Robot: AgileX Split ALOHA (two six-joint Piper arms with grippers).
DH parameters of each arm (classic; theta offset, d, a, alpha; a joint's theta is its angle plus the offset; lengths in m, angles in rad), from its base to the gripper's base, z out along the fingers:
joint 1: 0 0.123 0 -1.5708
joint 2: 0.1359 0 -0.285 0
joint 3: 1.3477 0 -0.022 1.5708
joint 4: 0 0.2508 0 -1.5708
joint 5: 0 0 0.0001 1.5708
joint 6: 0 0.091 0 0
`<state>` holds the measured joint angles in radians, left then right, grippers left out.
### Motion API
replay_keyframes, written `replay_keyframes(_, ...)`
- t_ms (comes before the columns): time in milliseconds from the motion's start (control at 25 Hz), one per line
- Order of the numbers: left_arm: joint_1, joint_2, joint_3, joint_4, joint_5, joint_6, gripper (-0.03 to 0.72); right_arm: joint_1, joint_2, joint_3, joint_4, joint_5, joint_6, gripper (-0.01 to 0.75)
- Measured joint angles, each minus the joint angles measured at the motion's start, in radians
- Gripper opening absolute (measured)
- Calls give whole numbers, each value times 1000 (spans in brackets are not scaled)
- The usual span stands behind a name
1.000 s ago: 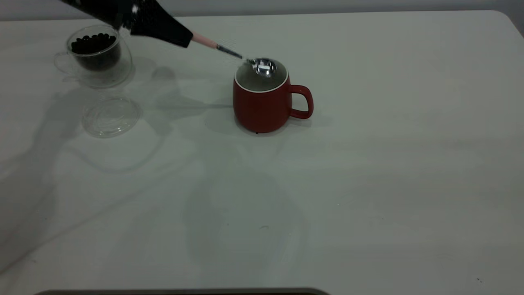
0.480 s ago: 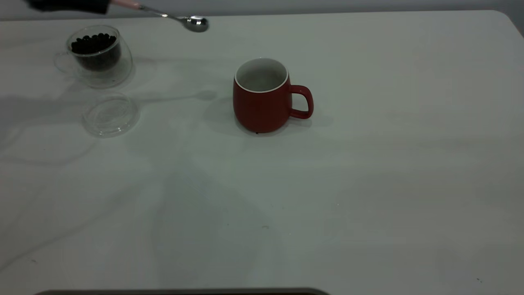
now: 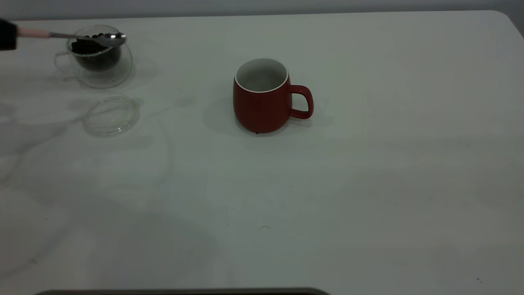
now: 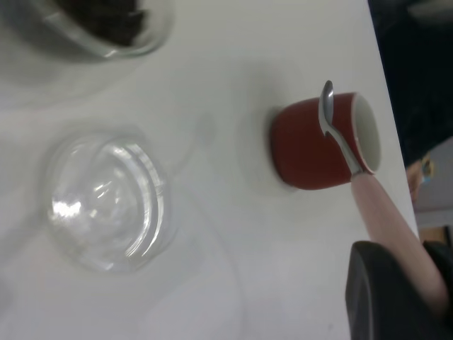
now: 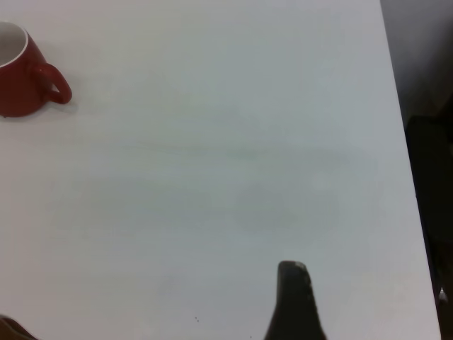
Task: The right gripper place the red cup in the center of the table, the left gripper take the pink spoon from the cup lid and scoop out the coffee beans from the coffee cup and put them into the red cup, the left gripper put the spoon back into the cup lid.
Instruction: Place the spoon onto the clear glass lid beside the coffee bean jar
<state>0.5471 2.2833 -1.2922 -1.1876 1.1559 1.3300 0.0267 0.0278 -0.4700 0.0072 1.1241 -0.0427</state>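
my left gripper (image 3: 7,34) sits at the far left edge, mostly cut off, fingers clamped on the pale pink handle of the small silver-bowled pink spoon (image 3: 77,37). the spoon lies level, its bowl over the far-left clear glass coffee cup (image 3: 98,57). the dark coffee beans (image 3: 94,51) inside are partly hidden behind it. can't tell if the bowl is loaded. the flat clear glass cup lid (image 3: 110,115) lies bare just nearer. the dark red ceramic red cup (image 3: 264,96) stands upright mid white table (image 3: 368,164), handle right, its bottom hidden. my right gripper (image 5: 294,304): one black fingertip visible, can't tell its state.
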Motion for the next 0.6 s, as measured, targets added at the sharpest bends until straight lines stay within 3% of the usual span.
replay_keyframes(600,46,145,0,43,-35,-14,127,0,0,0,0,0,0,590)
